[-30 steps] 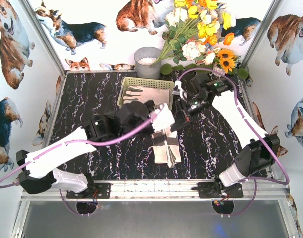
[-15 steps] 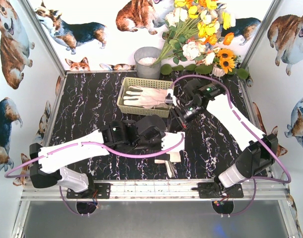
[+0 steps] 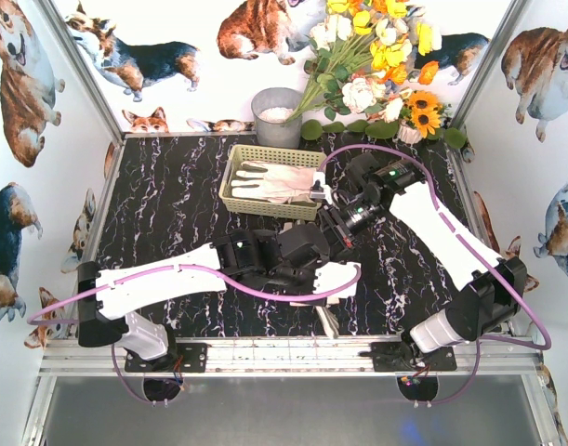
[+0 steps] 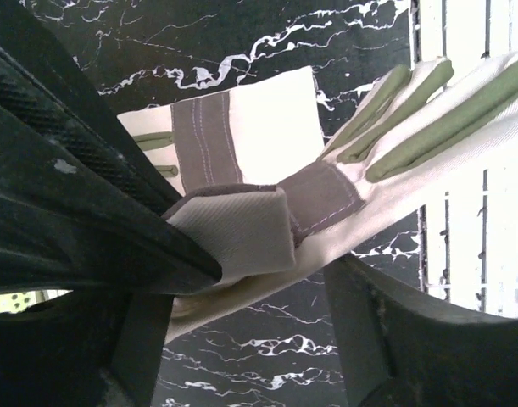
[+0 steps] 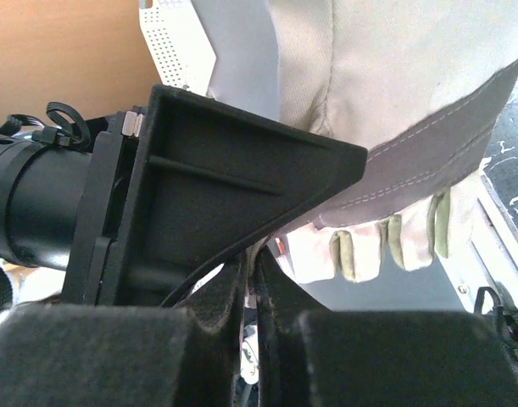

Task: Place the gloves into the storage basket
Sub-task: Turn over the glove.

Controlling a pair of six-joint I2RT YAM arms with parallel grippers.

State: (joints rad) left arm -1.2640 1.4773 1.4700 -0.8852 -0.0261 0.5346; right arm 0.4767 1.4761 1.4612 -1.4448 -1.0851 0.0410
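Observation:
One cream glove lies in the pale yellow storage basket at the back. Another glove lies on the black table under my left arm, and one hangs above it from my right gripper; only their fingertips show in the top view. My left gripper is open at the hanging one. In the left wrist view its jaws straddle a folded grey-banded cuff, and another glove lies beneath. My right gripper sits just behind, shut on a thin edge of cream glove fabric. A grey-banded glove fills its view.
A round grey pot stands behind the basket. A bunch of flowers sits at the back right. The metal front rail runs just in front of the gloves' fingertips. My two arms crowd each other at the table's middle.
My left arm has swung from the basket's front edge toward the front right and now covers the gloves. My right gripper has shifted slightly nearer.

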